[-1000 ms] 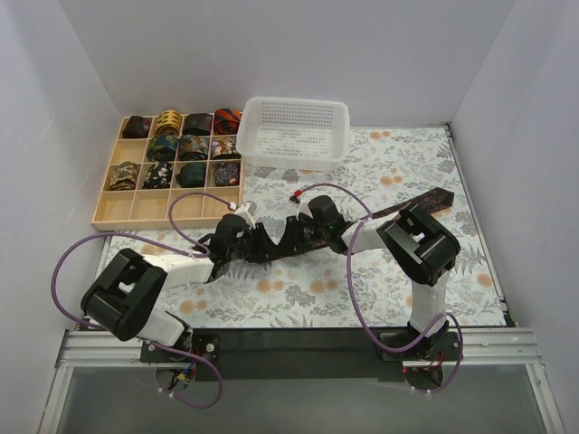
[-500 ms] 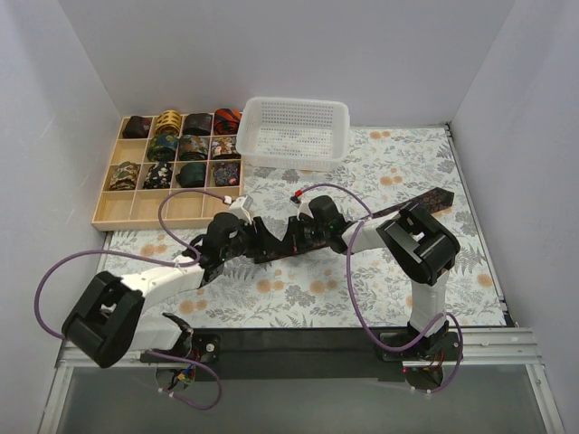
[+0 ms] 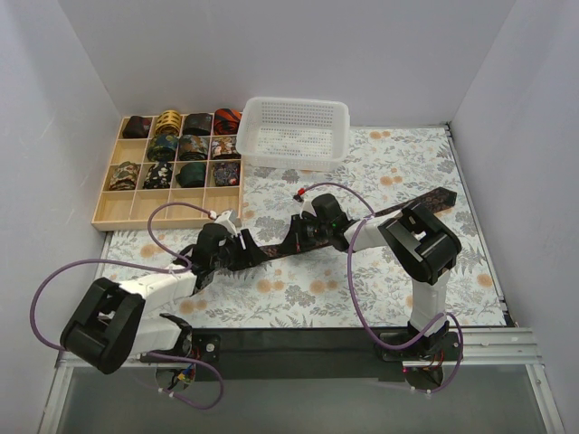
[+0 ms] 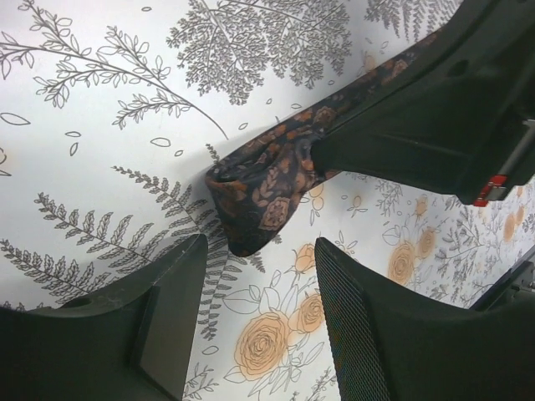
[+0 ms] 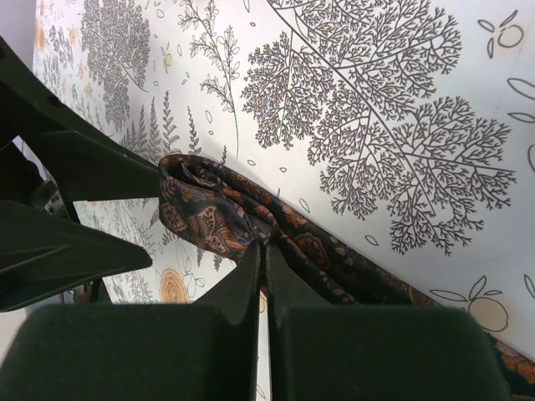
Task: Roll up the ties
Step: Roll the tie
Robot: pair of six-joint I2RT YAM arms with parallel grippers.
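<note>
Right gripper [image 5: 261,251] is closed, its fingertips pinching the dark orange-print tie [image 4: 263,188] just behind the tie's bunched end. Left gripper [image 4: 259,251] has its jaws partly spread, and the folded tie end lies in the gap, close to one finger; contact cannot be determined. In the top view the tie runs from frame centre diagonally to the right edge of the floral tablecloth [image 3: 380,163], which lies flat and is printed with grey ferns and orange blooms. White walls [image 3: 271,54] enclose the left, rear and right. At upper left, a gridded wooden tray [image 3: 163,210] holds rolled ties [image 3: 167,122] in its upper three rows. A white mesh basket [image 3: 297,131] sits just beside it.
</note>
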